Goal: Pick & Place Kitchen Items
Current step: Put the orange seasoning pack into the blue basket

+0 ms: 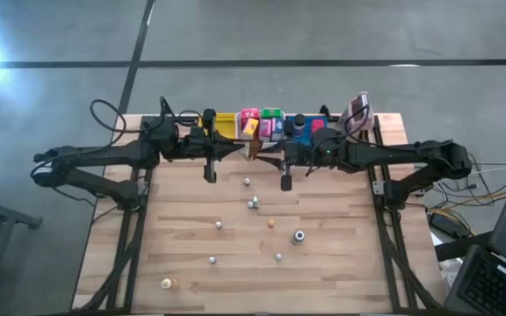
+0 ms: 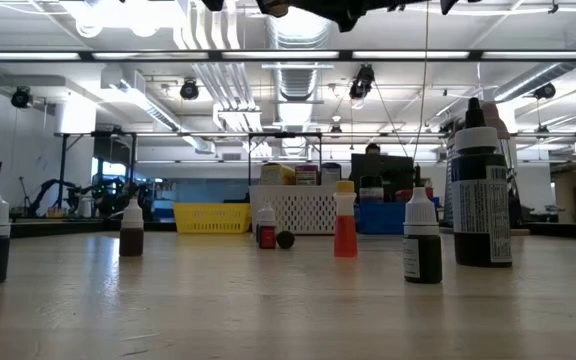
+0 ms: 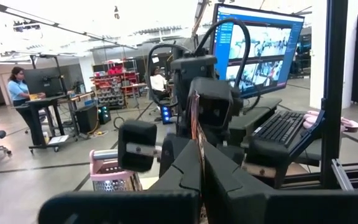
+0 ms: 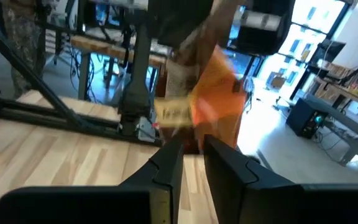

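Note:
An orange-brown packet [image 1: 257, 147] hangs in the air above the table's far middle, just in front of the bins. My left gripper [image 1: 242, 151] reaches it from the left and my right gripper [image 1: 275, 156] from the right, and the left is shut on it while the right is still closing. The left wrist view shows the packet [image 3: 195, 118] edge-on as a thin brown strip. In the right wrist view the packet [image 4: 207, 99] is broad, orange and blurred. Several small bottles [image 2: 344, 222] stand upright on the table. My left gripper [image 3: 197, 146] pinches one edge of the packet [image 3: 196, 127] between its two fingers. The fingers lie level and come from the table's left. The packet stands upright above them, clear of the table. My right gripper [image 4: 192, 146] has the packet's lower end [image 4: 194, 134] between its two fingers. The fingers lie level and come from the table's right. The packet rises slanting above them, clear of the table.
A yellow bin [image 1: 222, 123], a white bin [image 2: 303, 208] and a blue bin [image 2: 380, 216] stand along the far edge, holding pink [image 1: 249, 118], green [image 1: 272, 116] and blue [image 1: 299, 125] packets. A pink-grey device [image 1: 358, 110] stands at the far right. A person [image 3: 18, 84] is far behind.

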### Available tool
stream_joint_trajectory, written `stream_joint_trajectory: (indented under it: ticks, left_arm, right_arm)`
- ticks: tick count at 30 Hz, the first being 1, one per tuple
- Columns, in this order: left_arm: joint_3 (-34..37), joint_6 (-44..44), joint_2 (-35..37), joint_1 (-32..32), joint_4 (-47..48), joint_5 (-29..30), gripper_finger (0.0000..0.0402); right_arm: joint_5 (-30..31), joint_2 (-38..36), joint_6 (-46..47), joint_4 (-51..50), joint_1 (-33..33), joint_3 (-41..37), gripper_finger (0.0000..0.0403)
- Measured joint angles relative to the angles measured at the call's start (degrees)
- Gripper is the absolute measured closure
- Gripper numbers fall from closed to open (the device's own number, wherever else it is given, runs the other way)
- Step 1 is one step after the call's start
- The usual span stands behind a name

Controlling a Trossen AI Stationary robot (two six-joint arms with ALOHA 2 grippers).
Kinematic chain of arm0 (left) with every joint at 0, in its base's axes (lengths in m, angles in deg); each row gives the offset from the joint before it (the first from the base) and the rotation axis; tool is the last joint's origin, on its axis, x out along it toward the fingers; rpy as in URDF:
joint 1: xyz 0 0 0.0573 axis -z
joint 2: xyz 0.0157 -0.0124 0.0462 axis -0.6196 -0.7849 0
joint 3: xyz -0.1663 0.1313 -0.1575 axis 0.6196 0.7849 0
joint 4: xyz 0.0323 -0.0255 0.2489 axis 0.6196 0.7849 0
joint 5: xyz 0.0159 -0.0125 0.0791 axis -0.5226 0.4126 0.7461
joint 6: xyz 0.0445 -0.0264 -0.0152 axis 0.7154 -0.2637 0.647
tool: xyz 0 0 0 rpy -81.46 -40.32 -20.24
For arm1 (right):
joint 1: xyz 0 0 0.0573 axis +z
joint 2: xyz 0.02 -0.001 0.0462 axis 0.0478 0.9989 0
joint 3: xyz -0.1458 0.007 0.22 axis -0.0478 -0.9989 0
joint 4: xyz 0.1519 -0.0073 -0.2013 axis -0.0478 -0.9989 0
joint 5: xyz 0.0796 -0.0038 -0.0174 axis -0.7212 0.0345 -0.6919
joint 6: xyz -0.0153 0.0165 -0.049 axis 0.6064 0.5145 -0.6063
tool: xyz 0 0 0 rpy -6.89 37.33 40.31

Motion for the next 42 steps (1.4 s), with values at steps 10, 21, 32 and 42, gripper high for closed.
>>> stream_joint_trajectory:
  ticks: [10,21,32,42]
  left_arm:
    - [0.0,-0.1,0.0,0.0,0.4,0.0,0.0401]
    - [0.0,1.1,0.0,0.0,0.7,0.0,0.0401]
    - [0.0,1.4,1.1,-0.1,1.0,0.0,0.0401]
    - [0.0,1.2,1.0,-0.1,5.1,0.0,0.0401]
  right_arm:
    - [0.0,2.9,-2.0,0.9,0.0,1.0,0.0391]
    - [3.0,2.1,-0.1,-3.6,0.1,1.0,0.0395]
    - [4.9,1.2,1.8,-5.4,1.4,0.9,0.0395]
    - [7.6,-4.0,5.4,-12.0,0.7,1.8,0.0336]
